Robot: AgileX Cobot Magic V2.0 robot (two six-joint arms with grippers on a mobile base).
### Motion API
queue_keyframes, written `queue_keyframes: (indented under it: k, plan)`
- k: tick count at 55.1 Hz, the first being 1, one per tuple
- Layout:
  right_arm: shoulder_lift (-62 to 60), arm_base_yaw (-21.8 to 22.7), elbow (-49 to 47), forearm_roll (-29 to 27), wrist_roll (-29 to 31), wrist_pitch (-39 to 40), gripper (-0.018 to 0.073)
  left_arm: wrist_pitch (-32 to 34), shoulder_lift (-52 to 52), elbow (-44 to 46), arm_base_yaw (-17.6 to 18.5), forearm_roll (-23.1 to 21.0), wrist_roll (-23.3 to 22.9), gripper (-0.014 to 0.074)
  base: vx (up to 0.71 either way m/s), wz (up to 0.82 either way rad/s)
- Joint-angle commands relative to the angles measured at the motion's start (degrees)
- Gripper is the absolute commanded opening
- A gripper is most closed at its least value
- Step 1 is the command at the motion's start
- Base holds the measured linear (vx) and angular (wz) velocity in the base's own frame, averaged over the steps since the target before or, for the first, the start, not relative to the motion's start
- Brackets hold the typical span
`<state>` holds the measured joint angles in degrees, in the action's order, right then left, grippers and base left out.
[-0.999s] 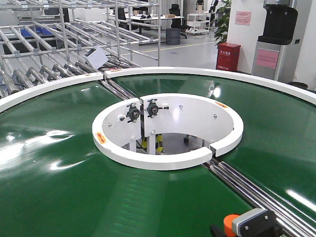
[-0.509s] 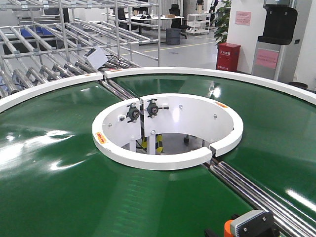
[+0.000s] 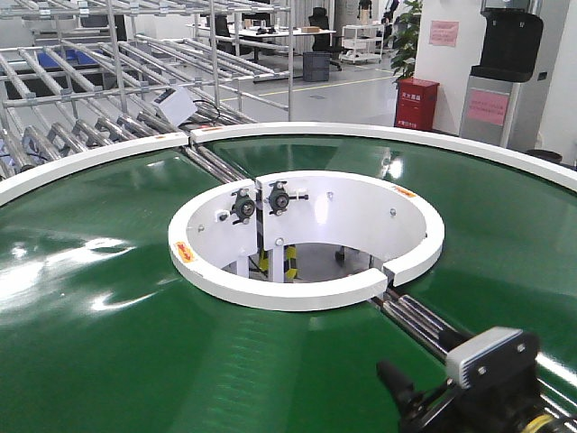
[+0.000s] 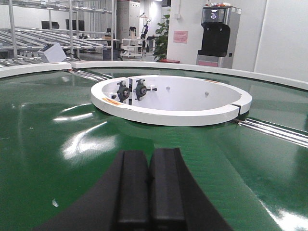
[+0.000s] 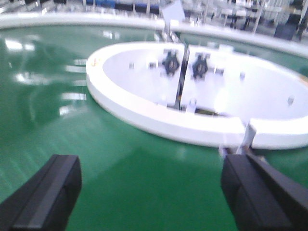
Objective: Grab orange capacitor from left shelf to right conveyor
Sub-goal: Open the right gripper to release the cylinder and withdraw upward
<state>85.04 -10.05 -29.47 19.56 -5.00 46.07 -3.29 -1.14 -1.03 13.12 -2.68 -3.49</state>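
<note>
Above the right conveyor (image 3: 135, 343), the right gripper (image 5: 149, 192) is held with fingers spread wide and empty, the left gripper (image 4: 148, 187) pressed together, apparently because nothing is carried; no orange capacitor is seen.

The right hand (image 3: 397, 383) now sits higher and further right over the right conveyor (image 3: 135, 343) than a second ago. The orange capacitor, earlier visible beside its grey housing, no longer shows.

Red cabinet (image 3: 417, 104), potted plant (image 3: 406, 36), grey floor (image 3: 352, 99), white walls.
</note>
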Motion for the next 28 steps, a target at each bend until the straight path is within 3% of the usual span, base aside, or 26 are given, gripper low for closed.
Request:
queue_keyframes:
  k: [1,7,13,15,23,28]
  plan:
    - [-10.4,0.4,-1.1,0.9,-4.4,-2.8,0.0526,4.6,-0.2,1.7,0.4,-0.3,-0.3,-0.0006,0.0,0.0]
    - [-22.8,0.4,-1.1,2.8,-10.6,-15.3,0.0335,4.6,-0.2,1.7,0.4,-0.3,-0.3,-0.0006,0.0,0.0]
    - [-35.0,0.4,-1.1,7.1,-15.5,-30.9,0.0038,4.6,-0.2,1.7,0.4,-0.3,-0.3,-0.0006,0.0,0.0]
    - [-38.1,0.4,-1.0,7.4,-16.7,-35.0,-0.0015,4.6,-0.2,1.7,0.4,-0.3,-0.3,-0.0006,0.0,0.0]
    - [-47.6,0.2,-1.0,7.3,-17.5,-51.4,-0.0012,4.6,-0.2,1.7,0.4,-0.3,-0.3,-0.0006,0.0,0.0]
    - [-51.5,0.2,-1.0,7.3,-17.5,-57.1,-0.0012,4.6,-0.2,1.7,0.4,-0.3,-0.3,-0.0006,0.0,0.0]
